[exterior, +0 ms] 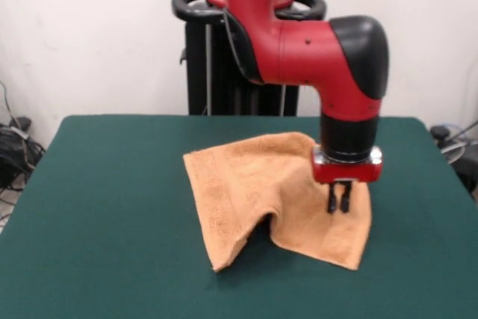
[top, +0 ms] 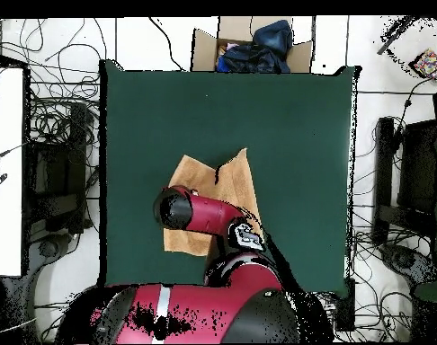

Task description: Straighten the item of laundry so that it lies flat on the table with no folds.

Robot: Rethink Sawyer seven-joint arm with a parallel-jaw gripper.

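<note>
The item of laundry [exterior: 246,184], a peach towel, lies right of centre on the green table [exterior: 112,207]. It is creased: a raised fold tents up near its front middle, and its left front corner juts toward the near edge. My gripper [exterior: 338,208] points straight down over the towel's right part, its fingers [exterior: 331,199] close together with the tips at the cloth; whether cloth is pinched between them is unclear. In the overhead view the towel [top: 218,184] shows partly, and the arm [top: 204,216] covers its lower part and hides the gripper.
Bare green table [top: 294,135] surrounds the towel on all sides. A cardboard box [top: 204,45] holding dark cloth sits just beyond the table's top edge in the overhead view. Cables and stands lie on the floor around the table.
</note>
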